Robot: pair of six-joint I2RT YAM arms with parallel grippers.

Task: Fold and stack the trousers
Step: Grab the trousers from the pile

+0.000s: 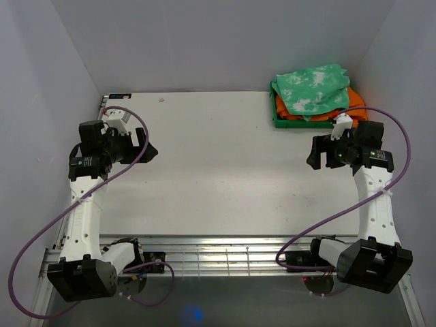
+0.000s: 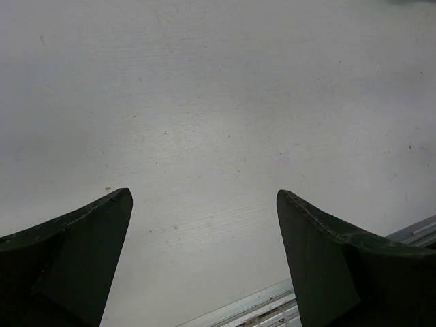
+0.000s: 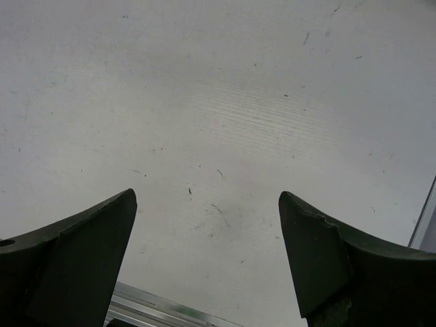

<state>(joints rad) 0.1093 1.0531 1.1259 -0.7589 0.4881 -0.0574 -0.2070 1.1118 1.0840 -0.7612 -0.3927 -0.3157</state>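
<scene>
Two grippers, one pair of trousers

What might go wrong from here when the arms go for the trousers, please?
The trousers lie bunched on the orange garments in the green bin, so a deep pinch may lift orange cloth too. The bin sits in the far right corner, far from the left gripper; dragged out one-handed, the cloth could catch on its rim.

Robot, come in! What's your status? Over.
Left pincer open, empty. Right pincer open, empty. Trousers piled on orange clothes in green tray, far right corner. Nothing in the way.
</scene>
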